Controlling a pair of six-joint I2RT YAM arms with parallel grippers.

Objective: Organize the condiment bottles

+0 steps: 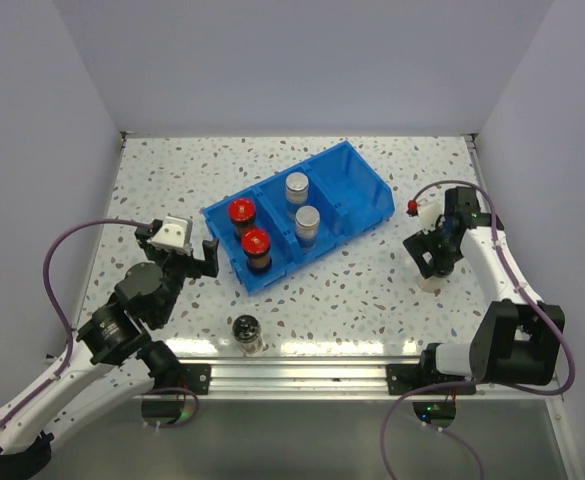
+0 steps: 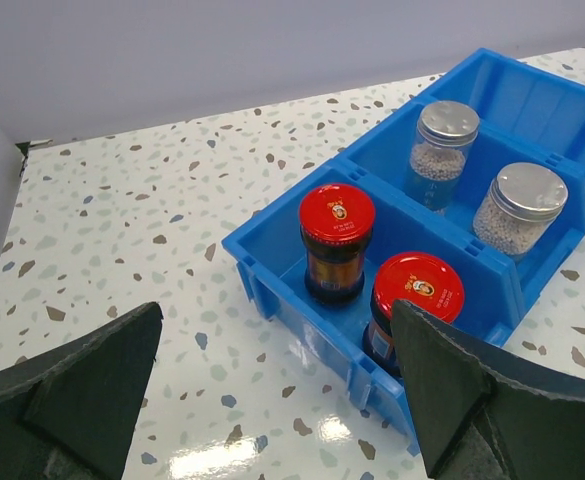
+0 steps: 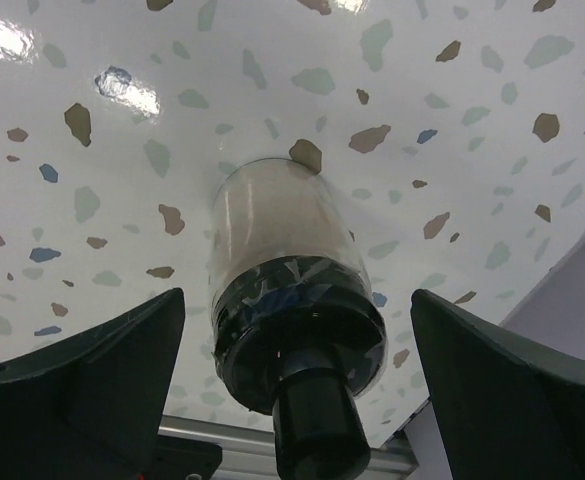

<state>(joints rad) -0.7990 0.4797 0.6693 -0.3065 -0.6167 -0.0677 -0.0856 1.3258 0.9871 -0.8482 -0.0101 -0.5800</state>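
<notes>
1. The blue bin sits slantwise in the middle of the worktop. Two red-capped jars stand in the compartment at its left end and two silver-capped jars in the middle one. The compartment at its right end holds nothing.
2. Two black-capped jars are outside the bin. One black-capped jar stands at the worktop's near edge, left of centre. The other jar stands upright near the right edge.
3. The right gripper hangs over that right-edge jar. Its fingers are spread wide, one on each side, apart from the jar and holding nothing.
4. The left gripper faces the bin's red-jar end from the worktop's left side. Its fingers are also wide and hold nothing.
5. Handling, as a judgement: the jars look rigid, smooth-walled and probably light. If they are glass, a knock could crack them. The round, glossy body could slip or twist in a loose hold.
6. Where to hold, also a judgement: close across the body just under the cap, or across the cap itself. Keep the fingers square to the jar's axis so it neither tips nor rolls out.
7. The black cap is about as wide as the body, but a hold on the body looks the safer one.
</notes>
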